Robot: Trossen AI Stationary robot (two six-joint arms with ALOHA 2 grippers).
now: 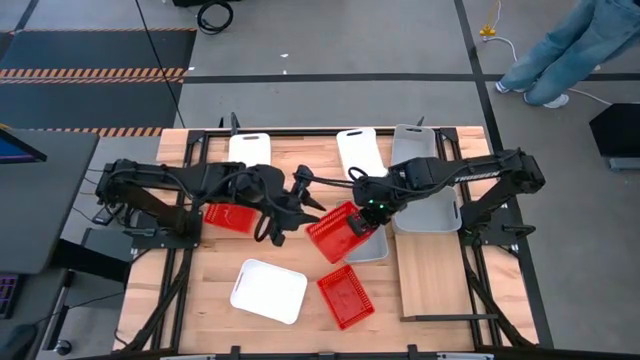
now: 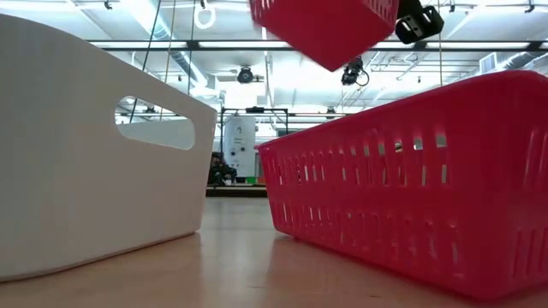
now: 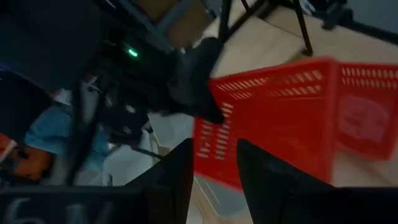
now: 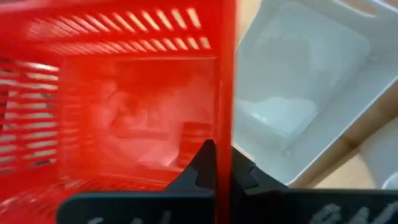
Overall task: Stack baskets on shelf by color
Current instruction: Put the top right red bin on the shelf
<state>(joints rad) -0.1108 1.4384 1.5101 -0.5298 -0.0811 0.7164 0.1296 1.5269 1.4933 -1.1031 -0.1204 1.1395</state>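
Observation:
My right gripper [image 1: 362, 225] is shut on a red mesh basket [image 1: 335, 232], which hangs tilted above the table's middle and shows at the top of the low view [image 2: 325, 26]. My left gripper [image 1: 290, 208] stands open just left of that basket; its fingers [image 3: 180, 180] are apart, with the basket [image 3: 280, 118] beyond them. A second red basket [image 1: 228, 215] rests on the table under the left arm, and a third [image 1: 345, 297] sits near the front. The shelf [image 1: 425, 275] is a pale panel lying at the right. My right gripper pinches the red basket's side wall at its rim [image 4: 225, 118], one finger inside the basket and one outside. The fingers come slanting down from the table's right. The basket is lifted clear of the table and tilted.
A white basket [image 1: 268, 290] sits front left, two more [image 1: 250, 150] [image 1: 362, 152] at the far edge. Grey baskets [image 1: 420, 180] [image 1: 372, 248] lie under and beside the right arm. A person's legs [image 1: 560, 50] show beyond the table.

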